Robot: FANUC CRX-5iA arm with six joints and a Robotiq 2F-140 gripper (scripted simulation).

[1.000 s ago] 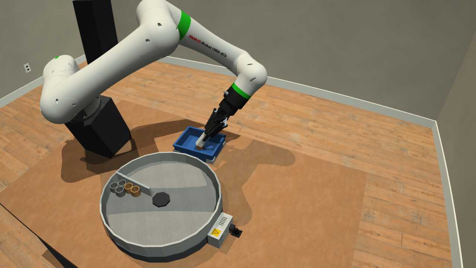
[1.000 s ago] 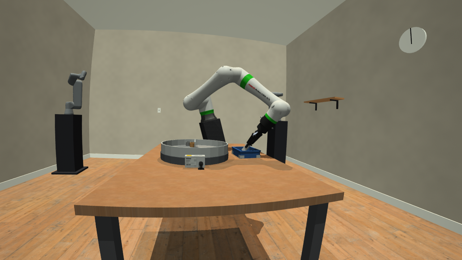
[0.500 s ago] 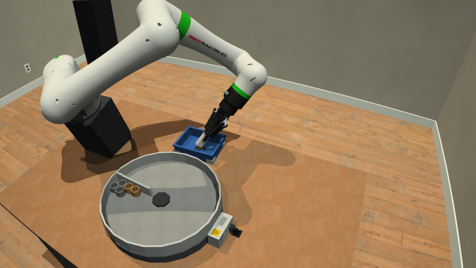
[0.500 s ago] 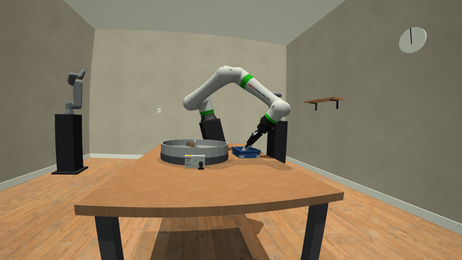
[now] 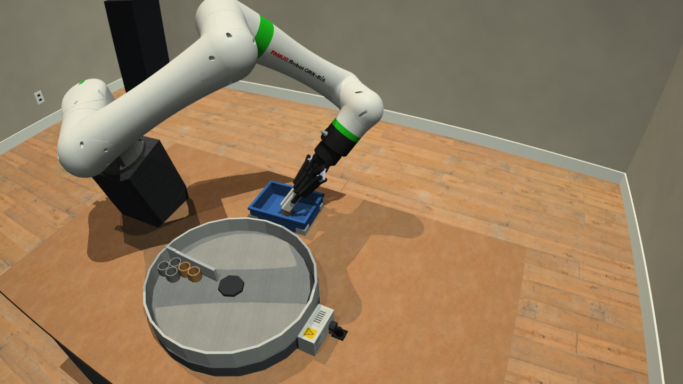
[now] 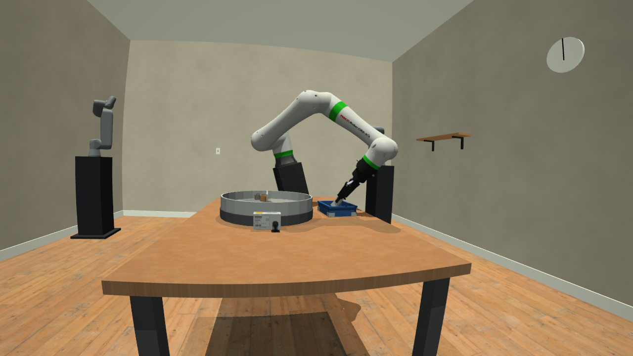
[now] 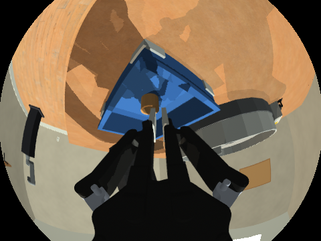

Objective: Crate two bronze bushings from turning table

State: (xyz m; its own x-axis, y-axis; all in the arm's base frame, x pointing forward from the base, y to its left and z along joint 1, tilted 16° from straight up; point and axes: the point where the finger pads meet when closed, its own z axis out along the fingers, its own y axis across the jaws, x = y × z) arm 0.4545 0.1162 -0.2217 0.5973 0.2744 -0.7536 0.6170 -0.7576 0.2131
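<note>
Gripper [image 7: 159,114]: inside the blue crate [image 5: 267,196], fingers slightly parted, beginning to release a bronze bushing [image 7: 149,103] at their tips. Turning table [image 5: 305,260]: two bronze bushings [image 5: 189,271] and three grey bushings [image 5: 169,269] beside its divider.

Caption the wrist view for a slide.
Black two-finger gripper barely parted above a bronze cylindrical bushing inside the blue plastic crate.

The arm [image 5: 157,90] reaches down, claw [image 7: 159,114] fingers slightly parted.
</note>
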